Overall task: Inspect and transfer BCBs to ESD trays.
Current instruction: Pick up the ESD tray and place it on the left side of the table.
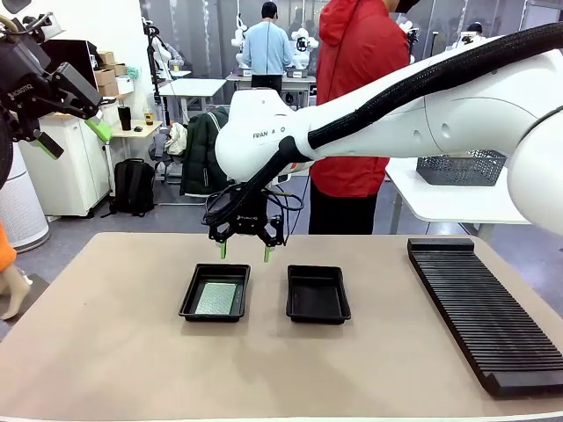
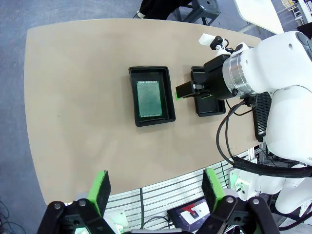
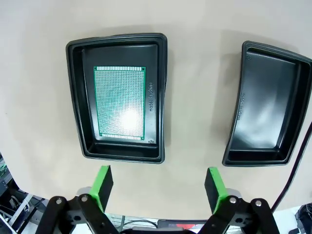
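Two black ESD trays sit side by side mid-table. The left tray (image 1: 188, 303) (image 3: 74, 87) (image 2: 170, 92) holds one green perforated BCB (image 1: 217, 298) (image 3: 120, 103) (image 2: 148, 98) lying flat on its floor. The right tray (image 1: 318, 294) (image 3: 266, 105) (image 2: 208, 105) has nothing in it. My right gripper (image 1: 244, 251) (image 3: 158, 184) (image 2: 191, 91) hovers open above the middle of the table, between the two trays, nothing between its green pads. My left gripper (image 1: 75, 130) (image 2: 155, 189) is raised high at the left, open, looking down on the table.
A long black ribbed rack (image 1: 486, 309) lies along the table's right side. A person in a red jacket (image 1: 356, 97) stands at the far edge. A grey mesh basket (image 1: 461, 167) rests on a white table behind. Bare tabletop (image 1: 106, 343) spreads at the front left.
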